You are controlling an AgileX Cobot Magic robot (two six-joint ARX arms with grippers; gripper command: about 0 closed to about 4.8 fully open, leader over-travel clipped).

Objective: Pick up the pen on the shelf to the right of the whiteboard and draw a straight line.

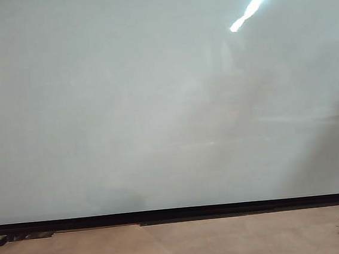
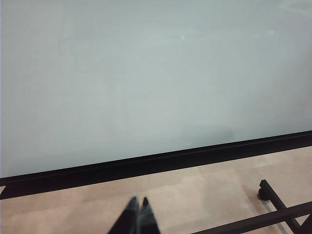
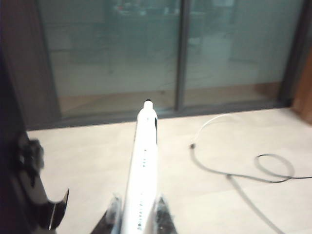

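Gripping the pen tip-forward, the right gripper should square it to the unmarked whiteboard before touching, while the left gripper rests pinched together, empty, near the board's lower edge.

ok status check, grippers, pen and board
Right gripper shut on the pen, tip forward. Left gripper shut, empty, low before the whiteboard. No line visible on the board. White cable on the floor.
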